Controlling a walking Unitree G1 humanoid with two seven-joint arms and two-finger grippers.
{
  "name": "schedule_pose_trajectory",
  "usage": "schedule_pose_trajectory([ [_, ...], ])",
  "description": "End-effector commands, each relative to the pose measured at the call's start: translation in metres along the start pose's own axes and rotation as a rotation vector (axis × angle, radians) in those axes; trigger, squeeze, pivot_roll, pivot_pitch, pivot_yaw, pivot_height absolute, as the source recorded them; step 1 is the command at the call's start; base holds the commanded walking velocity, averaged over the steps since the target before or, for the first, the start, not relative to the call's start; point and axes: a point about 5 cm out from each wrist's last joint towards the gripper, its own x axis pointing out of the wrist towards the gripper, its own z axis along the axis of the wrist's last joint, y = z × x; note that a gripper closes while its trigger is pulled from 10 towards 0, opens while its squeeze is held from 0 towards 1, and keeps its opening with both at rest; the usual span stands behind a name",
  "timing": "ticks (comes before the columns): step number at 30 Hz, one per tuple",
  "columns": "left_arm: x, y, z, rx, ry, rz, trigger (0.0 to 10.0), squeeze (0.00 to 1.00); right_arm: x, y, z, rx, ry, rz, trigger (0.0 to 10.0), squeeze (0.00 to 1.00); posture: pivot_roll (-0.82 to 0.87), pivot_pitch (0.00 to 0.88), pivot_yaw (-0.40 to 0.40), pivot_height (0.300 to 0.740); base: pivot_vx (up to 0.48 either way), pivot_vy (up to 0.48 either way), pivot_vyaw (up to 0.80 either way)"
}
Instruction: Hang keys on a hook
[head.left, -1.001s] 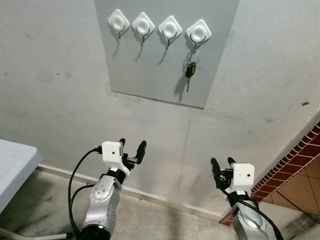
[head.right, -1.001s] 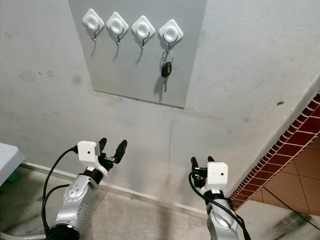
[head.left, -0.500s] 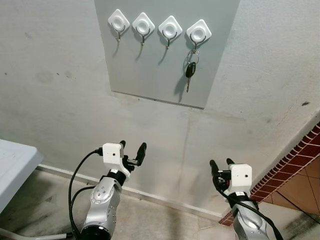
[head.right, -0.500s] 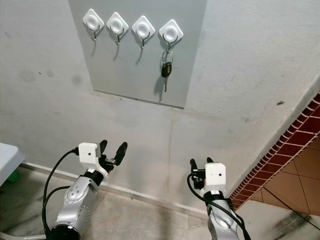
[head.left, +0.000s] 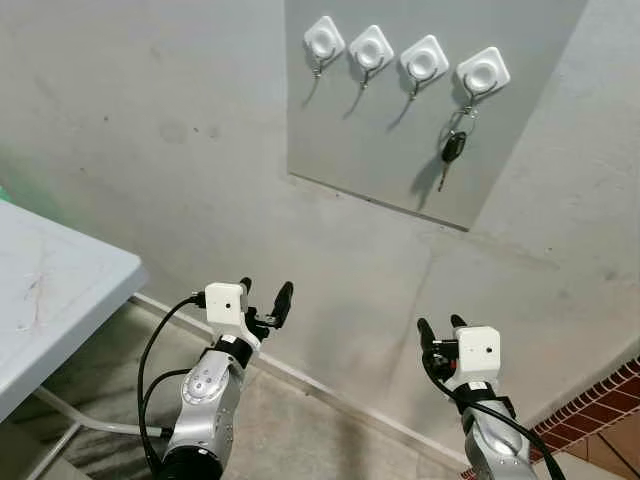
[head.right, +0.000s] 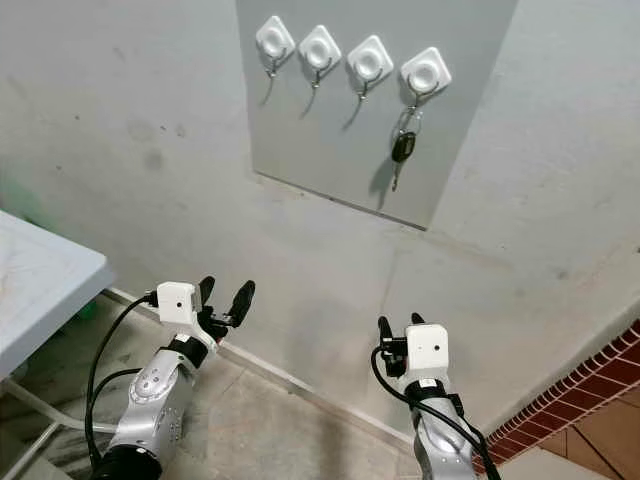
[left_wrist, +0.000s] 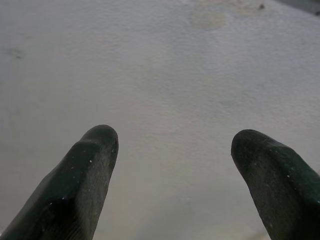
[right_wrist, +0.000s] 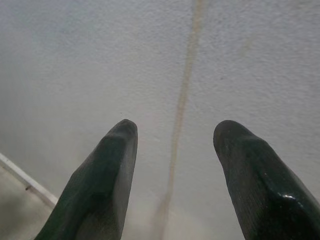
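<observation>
We saw a grey board (head.left: 400, 120) on a paler, mottled grey wall (head.left: 150, 150), carrying four white diamond-shaped hooks (head.left: 427, 58) with silver prongs. The keys (head.left: 452, 150) at the board's 3 o'clock side had a black head and silver blade. Both arms were silver with white wrist housings; the left gripper (head.left: 265, 300) and right gripper (head.left: 438, 328) were black. The table (head.left: 60, 290) at 9 o'clock was white, and red-brown brickwork (head.left: 600, 420) showed at 4 o'clock.

Three hooks (head.left: 372, 47) along the grey board's (head.left: 350, 140) top edge hang bare — the right-corner hook (head.left: 482, 73) carries the key (head.left: 451, 150). Bare wall (head.left: 330, 260) below; a white table (head.left: 50, 300) juts in at left.
</observation>
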Motion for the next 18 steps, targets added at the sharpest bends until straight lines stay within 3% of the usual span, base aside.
schedule_pose_trajectory([
  [1, 0.0008, 0.0011, 0.0015, 0.008, -0.003, 0.008, 10.0, 0.00, 0.0009, -0.0015, 0.0008, 0.001, -0.004, -0.007, 10.0, 0.00, -0.03, 0.000, -0.020, 0.740, 0.000, 0.000, 0.80],
  [18, 0.0033, 0.0021, 0.0037, 0.016, -0.004, 0.017, 10.0, 0.00, 0.0039, -0.0019, 0.0021, 0.002, -0.008, -0.009, 10.0, 0.00, -0.03, 0.000, -0.019, 0.740, 0.000, 0.000, 0.80],
])
